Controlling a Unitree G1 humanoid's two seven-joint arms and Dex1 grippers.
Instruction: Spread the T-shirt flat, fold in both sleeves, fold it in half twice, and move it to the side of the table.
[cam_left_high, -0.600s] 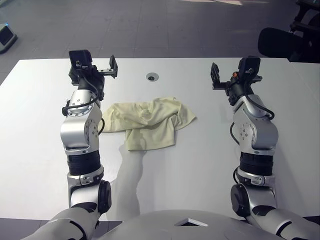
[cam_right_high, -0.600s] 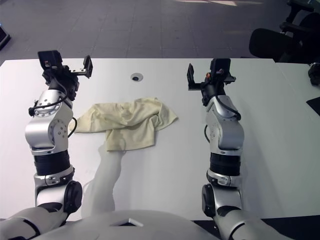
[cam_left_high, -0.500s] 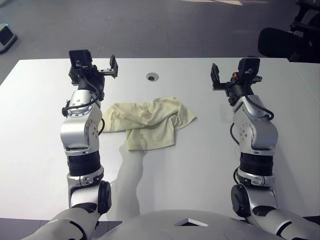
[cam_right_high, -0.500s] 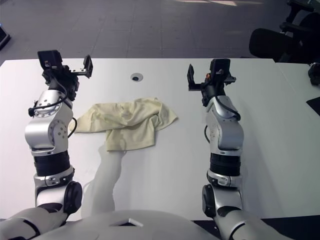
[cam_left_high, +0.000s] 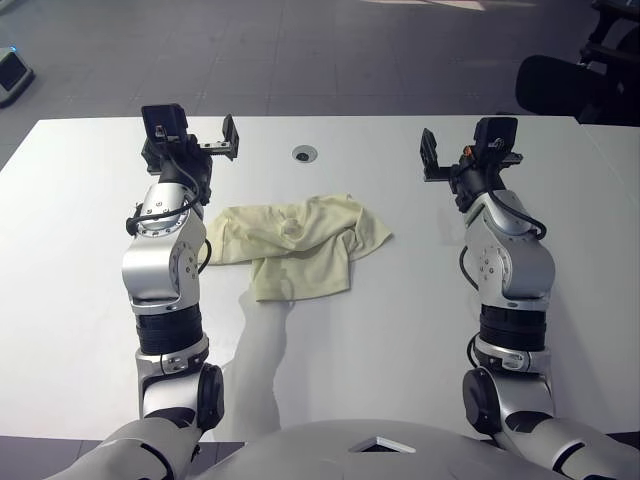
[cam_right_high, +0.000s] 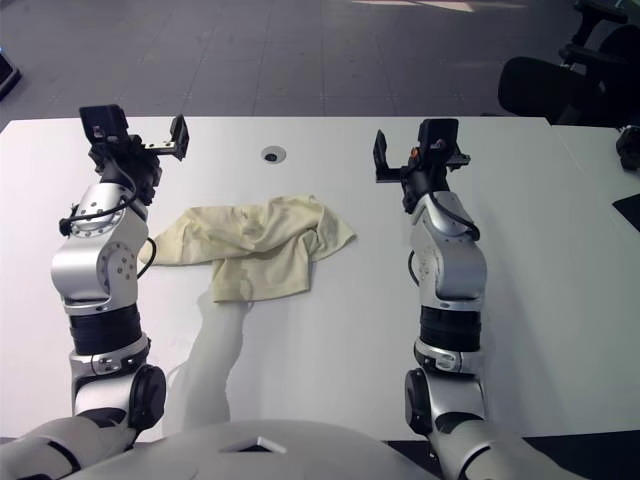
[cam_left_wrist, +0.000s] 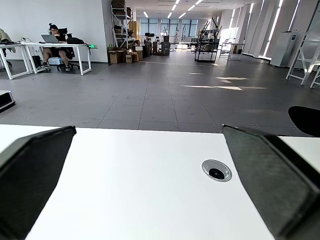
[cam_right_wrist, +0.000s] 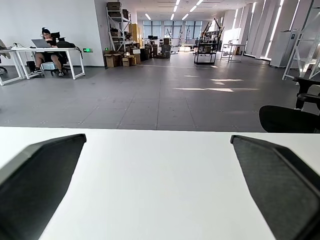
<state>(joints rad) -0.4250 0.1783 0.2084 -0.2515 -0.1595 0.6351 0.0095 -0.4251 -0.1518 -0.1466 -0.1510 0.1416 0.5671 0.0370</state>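
Note:
A pale yellow T-shirt (cam_left_high: 298, 245) lies crumpled in the middle of the white table (cam_left_high: 400, 320), its sleeves bunched and its hem toward me. My left gripper (cam_left_high: 197, 143) is held up above the table beyond the shirt's left side, open with nothing between its dark fingers (cam_left_wrist: 35, 170). My right gripper (cam_left_high: 462, 152) hangs at about the same height to the right of the shirt, well apart from it. It is also open and empty, with its pads (cam_right_wrist: 280, 175) spread wide over bare tabletop.
A round cable grommet (cam_left_high: 304, 154) is set into the table just beyond the shirt, between the two grippers. A black chair (cam_left_high: 570, 85) stands off the table's far right corner. Bare tabletop surrounds the shirt on both sides.
My left gripper has shifted very slightly to the right. The T-shirt and the right arm have not moved.

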